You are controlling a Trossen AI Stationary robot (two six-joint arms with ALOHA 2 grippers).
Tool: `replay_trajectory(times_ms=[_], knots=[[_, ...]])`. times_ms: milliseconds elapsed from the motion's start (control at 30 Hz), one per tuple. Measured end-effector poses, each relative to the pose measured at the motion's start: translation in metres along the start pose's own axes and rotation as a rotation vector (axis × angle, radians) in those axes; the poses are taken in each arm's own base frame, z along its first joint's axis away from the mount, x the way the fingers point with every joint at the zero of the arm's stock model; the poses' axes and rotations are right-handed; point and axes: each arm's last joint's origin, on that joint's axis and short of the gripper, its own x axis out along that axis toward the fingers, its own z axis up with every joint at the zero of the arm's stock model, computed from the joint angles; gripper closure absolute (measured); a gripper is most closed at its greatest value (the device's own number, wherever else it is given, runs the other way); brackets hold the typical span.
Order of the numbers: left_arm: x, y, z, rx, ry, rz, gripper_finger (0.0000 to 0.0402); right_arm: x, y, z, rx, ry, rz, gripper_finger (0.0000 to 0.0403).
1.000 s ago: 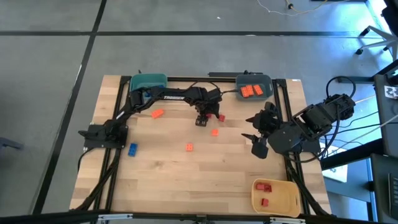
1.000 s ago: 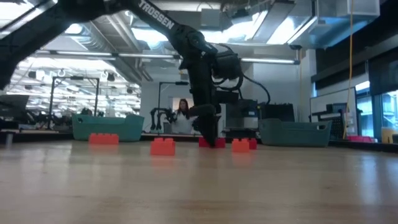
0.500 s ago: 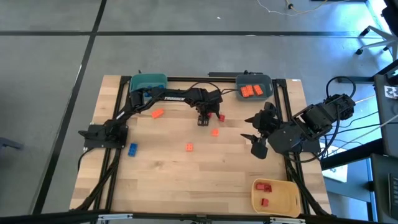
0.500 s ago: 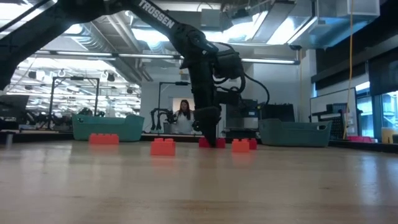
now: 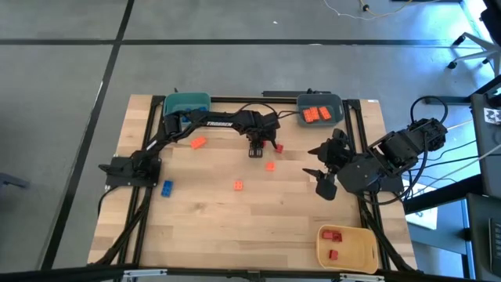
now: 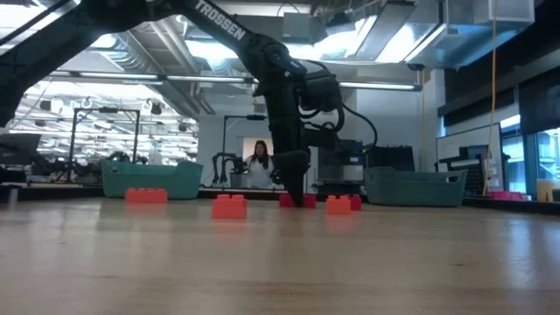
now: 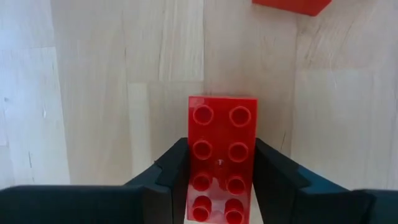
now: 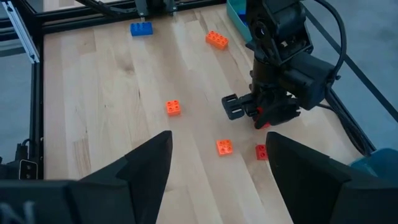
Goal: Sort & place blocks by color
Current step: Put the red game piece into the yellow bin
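Observation:
A red block [image 7: 222, 158] lies flat on the table, studs up, with my left gripper [image 5: 255, 150] shut on it at the table's far middle. In the low view the gripper [image 6: 297, 198] reaches down to the tabletop. A second red block [image 5: 278, 147] lies just to its right. Orange blocks [image 5: 270, 166] [image 5: 238, 185] [image 5: 198, 143] and a blue block [image 5: 167, 188] lie loose on the wood. My right gripper [image 5: 315, 160] hangs open above the table's right side, nothing between its fingers [image 8: 143, 168]. My left gripper pinches the red block by its two long sides [image 7: 191, 171] between its two fingers [image 7: 171, 171], around the middle of the block. The fingers come steeply from above and straddle the block across its width. The block rests flat on the table.
A teal bin [image 5: 187, 102] stands at the far left, and a grey-blue bin [image 5: 319, 100] holding orange blocks at the far right. A yellow bin [image 5: 348, 254] with red blocks sits at the near right. Black rails run along the table's sides.
My left gripper has stayed over the red block, rolled slightly at the wrist, and its fingers have drawn in from wide apart until they sit against the block's sides. The block has not moved.

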Motion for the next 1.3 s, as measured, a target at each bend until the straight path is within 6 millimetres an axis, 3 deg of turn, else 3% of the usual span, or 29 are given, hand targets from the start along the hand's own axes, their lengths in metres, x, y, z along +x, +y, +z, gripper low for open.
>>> replay_trajectory(times_ms=[400, 600, 967, 1300], knots=[[-0.003, -0.025, 0.002, 0.0, 0.03, -0.09, 0.0274, -0.001, 0.001, -0.001, -0.01, 0.006, 0.011, 0.0141], [-0.019, -0.035, 0.012, -0.013, 0.063, -0.118, 0.0274, -0.005, 0.006, -0.006, -0.062, 0.032, 0.061, 0.0141], [-0.092, -0.05, 0.056, 0.047, -0.048, -0.064, 0.0274, -0.016, 0.02, -0.016, -0.117, 0.086, 0.186, 0.0141], [-0.139, -0.11, 0.077, 0.173, -0.156, -0.079, 0.0274, -0.035, 0.037, -0.032, -0.165, 0.087, 0.286, 0.0141]])
